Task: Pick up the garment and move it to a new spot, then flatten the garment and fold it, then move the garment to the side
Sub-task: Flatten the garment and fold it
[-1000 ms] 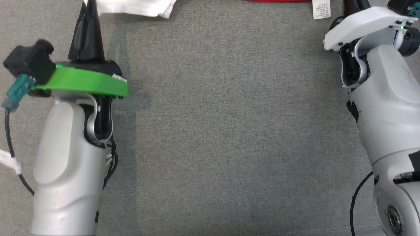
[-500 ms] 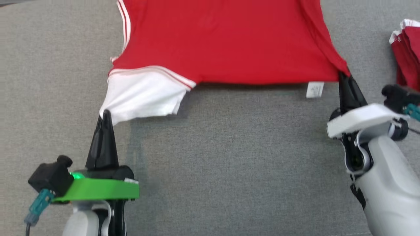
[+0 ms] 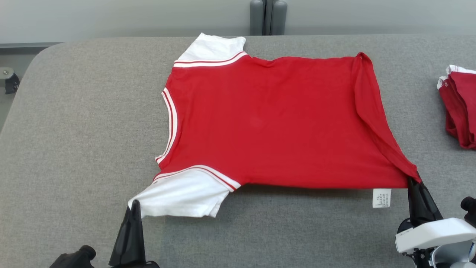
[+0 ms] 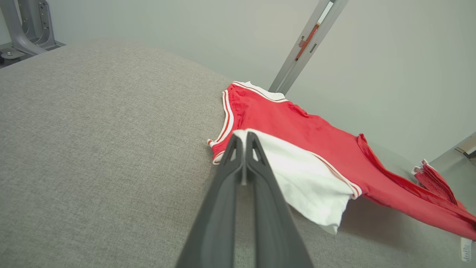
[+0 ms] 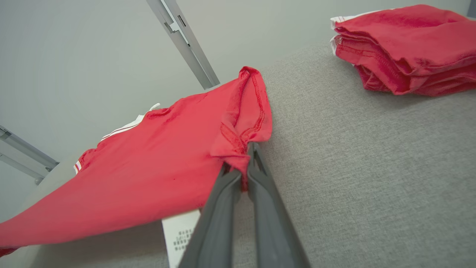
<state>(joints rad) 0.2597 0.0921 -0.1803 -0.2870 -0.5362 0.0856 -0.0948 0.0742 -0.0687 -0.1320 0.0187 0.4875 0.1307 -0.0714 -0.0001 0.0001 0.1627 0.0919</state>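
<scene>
The garment (image 3: pixel 271 123) is a red shirt with white sleeves, spread across the grey table (image 3: pixel 74 130), its near edge lifted slightly. My left gripper (image 3: pixel 134 204) is shut on the corner of the near white sleeve (image 3: pixel 182 197) at the lower left. In the left wrist view the left gripper (image 4: pixel 243 139) pinches that sleeve (image 4: pixel 305 178). My right gripper (image 3: pixel 413 183) is shut on the shirt's near right hem corner, with a white care label (image 3: pixel 382 198) hanging beside it. The right wrist view shows the right gripper (image 5: pixel 247 152) with bunched red cloth (image 5: pixel 238 137) between its tips.
A folded pile of red garments (image 3: pixel 459 108) lies at the table's right edge, also in the right wrist view as a pile (image 5: pixel 405 48). A grey post (image 3: pixel 267 16) stands behind the table's far edge. The table's left corner is rounded.
The head camera has tilted up, so the whole shirt and the table's far edge come into sight. Both grippers stay shut on the shirt's near corners.
</scene>
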